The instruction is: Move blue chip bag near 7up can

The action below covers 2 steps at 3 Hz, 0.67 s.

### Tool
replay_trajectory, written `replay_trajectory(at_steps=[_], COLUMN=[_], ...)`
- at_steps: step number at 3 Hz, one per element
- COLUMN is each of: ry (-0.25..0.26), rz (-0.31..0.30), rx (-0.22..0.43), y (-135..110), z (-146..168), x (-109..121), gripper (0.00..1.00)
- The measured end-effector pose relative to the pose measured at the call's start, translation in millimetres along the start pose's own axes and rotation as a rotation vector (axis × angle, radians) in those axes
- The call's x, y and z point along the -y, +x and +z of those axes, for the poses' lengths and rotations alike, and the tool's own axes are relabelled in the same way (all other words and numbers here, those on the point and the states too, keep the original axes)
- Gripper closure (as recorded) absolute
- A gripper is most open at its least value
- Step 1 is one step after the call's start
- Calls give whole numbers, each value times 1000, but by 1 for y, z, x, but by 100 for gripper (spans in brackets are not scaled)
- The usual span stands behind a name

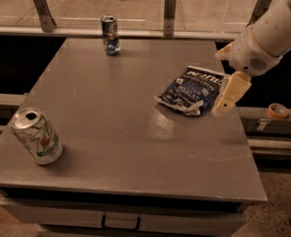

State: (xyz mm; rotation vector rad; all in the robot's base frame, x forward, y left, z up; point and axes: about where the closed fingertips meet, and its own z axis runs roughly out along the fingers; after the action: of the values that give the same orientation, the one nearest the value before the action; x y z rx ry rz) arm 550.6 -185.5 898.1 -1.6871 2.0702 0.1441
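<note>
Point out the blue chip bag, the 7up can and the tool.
blue chip bag (192, 89): camera view, middle of its printed face.
7up can (39, 138): camera view, middle of its side wall.
tool (224, 105): camera view, near its tip, beside the bag's right edge.
</note>
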Motion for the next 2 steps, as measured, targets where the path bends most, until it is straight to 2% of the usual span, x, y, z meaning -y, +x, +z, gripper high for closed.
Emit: replay_trajectory(at_steps=[1,2], ry=[-8,-15], rz=[63,120], rx=[59,91], y=[-4,-11], z=[40,66], x=[20,28], gripper=[0,18])
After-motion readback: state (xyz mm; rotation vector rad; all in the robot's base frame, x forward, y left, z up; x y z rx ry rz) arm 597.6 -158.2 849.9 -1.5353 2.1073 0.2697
